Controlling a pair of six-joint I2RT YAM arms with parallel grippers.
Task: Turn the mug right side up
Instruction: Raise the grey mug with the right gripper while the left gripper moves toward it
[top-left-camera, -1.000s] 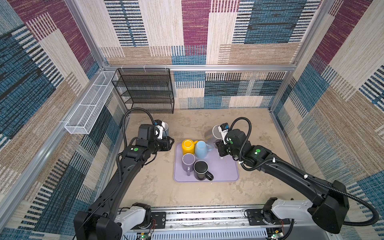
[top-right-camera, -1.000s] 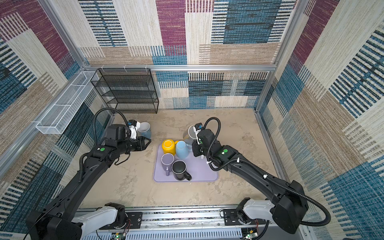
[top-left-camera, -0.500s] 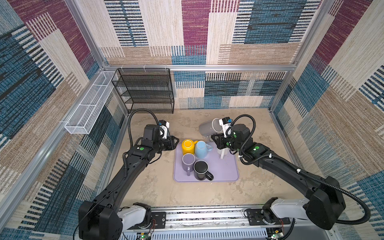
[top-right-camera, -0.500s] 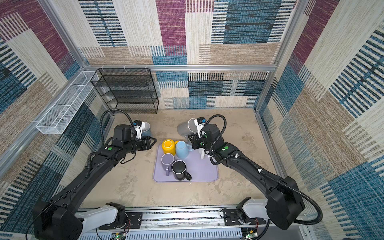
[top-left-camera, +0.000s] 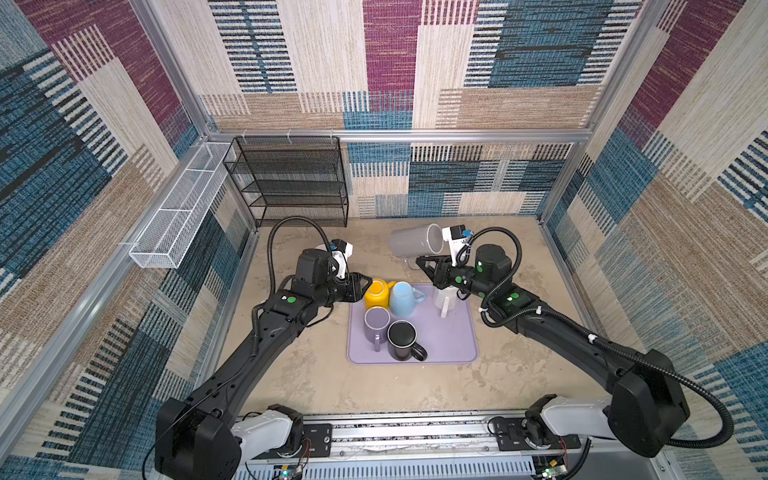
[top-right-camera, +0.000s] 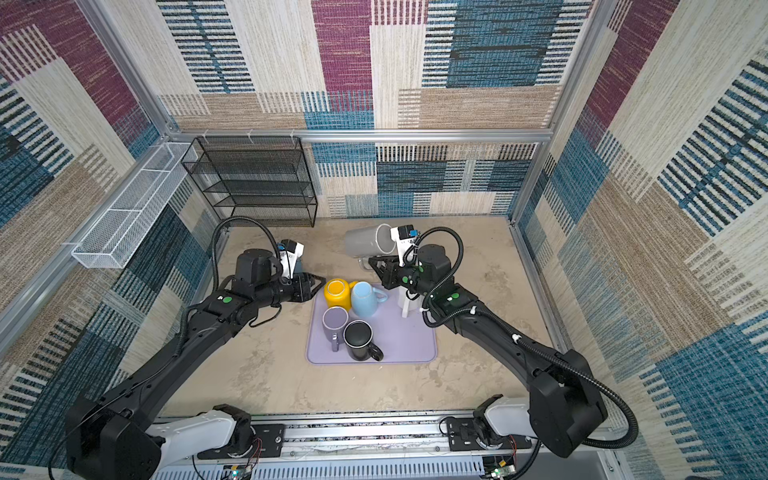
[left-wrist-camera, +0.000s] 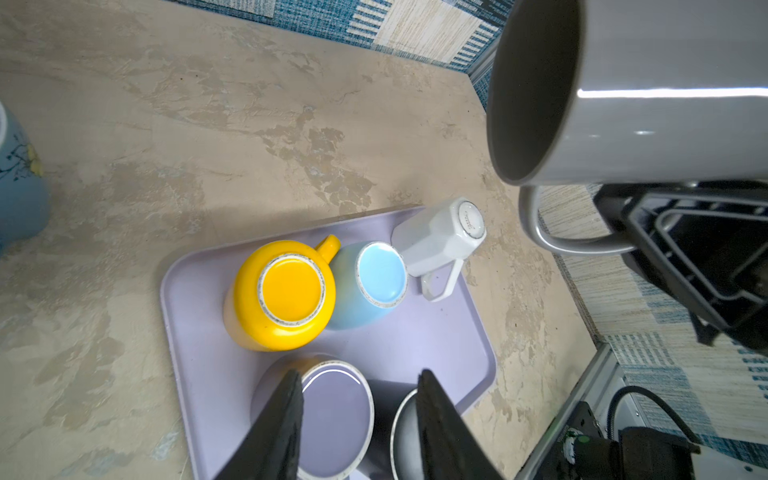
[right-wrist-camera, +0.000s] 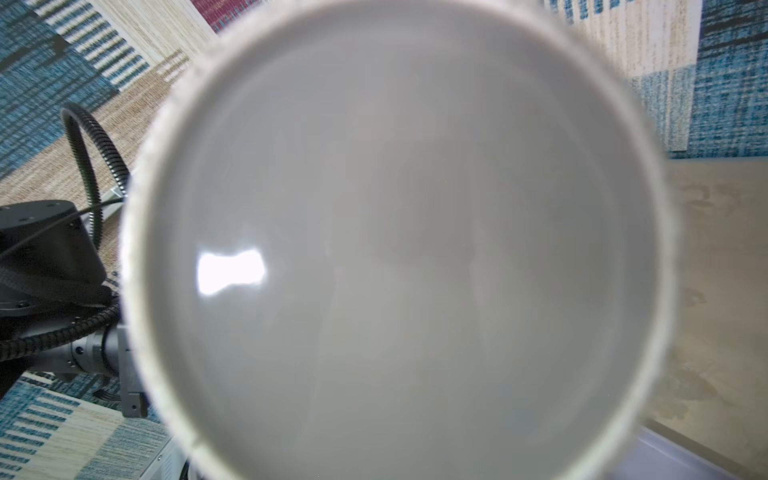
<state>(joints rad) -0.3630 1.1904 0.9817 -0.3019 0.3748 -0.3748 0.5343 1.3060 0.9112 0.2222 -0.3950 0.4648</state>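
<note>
At left, the left gripper (top-left-camera: 365, 289) hangs half-open and empty beside one lavender tray (top-left-camera: 453, 345) bearing five glossy mugs (top-left-camera: 402, 297). Just beyond its far edge, one smooth, cylindrical grey mug (top-left-camera: 409, 243) hangs raised, long axis level, mouth facing left; the right gripper (top-left-camera: 419, 262) seemingly pinches its loop handle (left-wrist-camera: 540, 241).

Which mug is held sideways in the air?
The grey mug, held by its handle in the right gripper; the yellow, blue, white, purple and black mugs all sit on the lilac tray.
</note>
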